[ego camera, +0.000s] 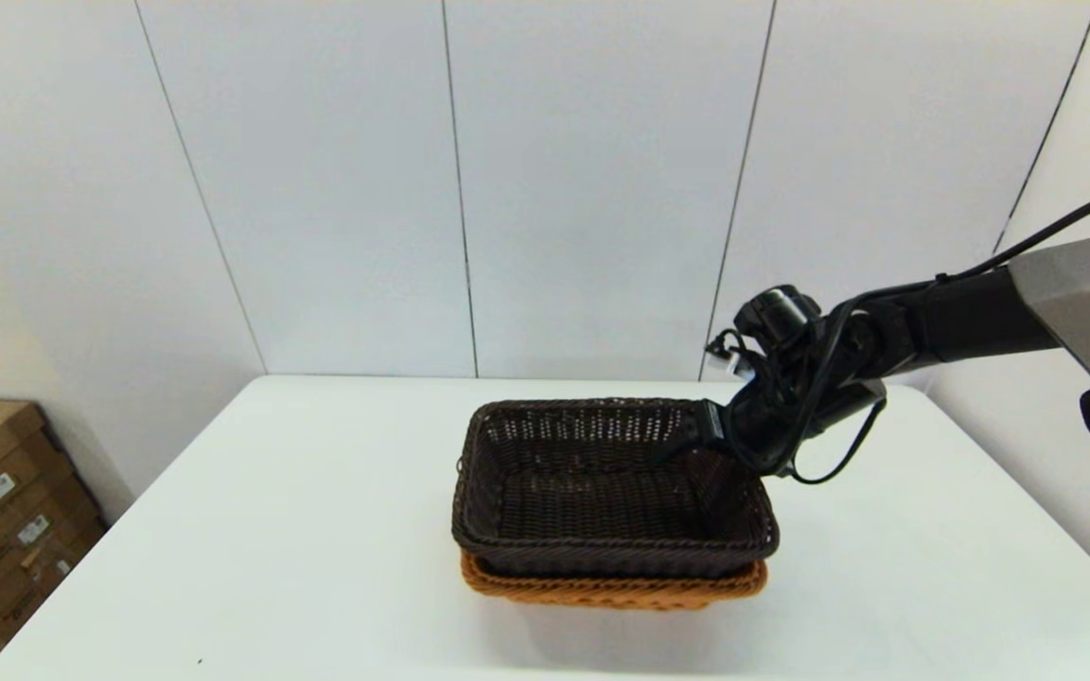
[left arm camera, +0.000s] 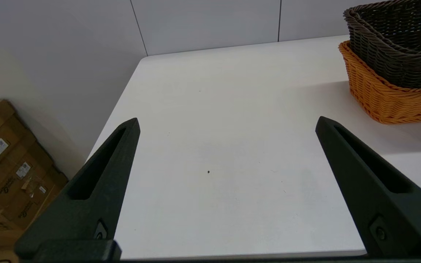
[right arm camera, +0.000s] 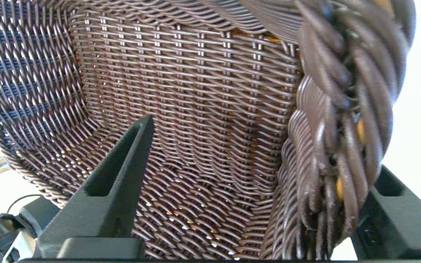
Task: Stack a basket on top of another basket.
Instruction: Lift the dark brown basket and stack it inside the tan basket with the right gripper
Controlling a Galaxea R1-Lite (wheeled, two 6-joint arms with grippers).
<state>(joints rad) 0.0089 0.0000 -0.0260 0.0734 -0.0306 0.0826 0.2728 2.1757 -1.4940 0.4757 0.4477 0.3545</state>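
the dark brown rectangular woven wicker basket (ego camera: 613, 492) sits nested inside the orange-tan rectangular woven wicker basket (ego camera: 611, 586), near the middle of the white table (ego camera: 271, 530). only the orange rim and a strip of its wall show below the dark one. from the left wrist view the dark basket (left arm camera: 397, 44) looks seated fairly level in the orange one (left arm camera: 386, 98), no obvious tilt.

right gripper (ego camera: 711, 426) is at the dark basket's far right corner. in its wrist view the fingers straddle the braided rim (right arm camera: 342, 128), one finger (right arm camera: 115, 190) inside over the woven wall, the other outside and mostly hidden behind the rim. the gap looks wider than the rim, so i judge it opened, not pinching, but contact on the outer side is hidden.

left gripper (left arm camera: 228, 146) is parked at the table's near edge, pointing across the bare table, spread wide, holding nothing, well apart from the baskets.

step: stacking looks done, this is the release. next move calls for lifting the right gripper straight up off the rim so the inner finger doesn't snag the open weave and drag the dark basket out of the orange one.
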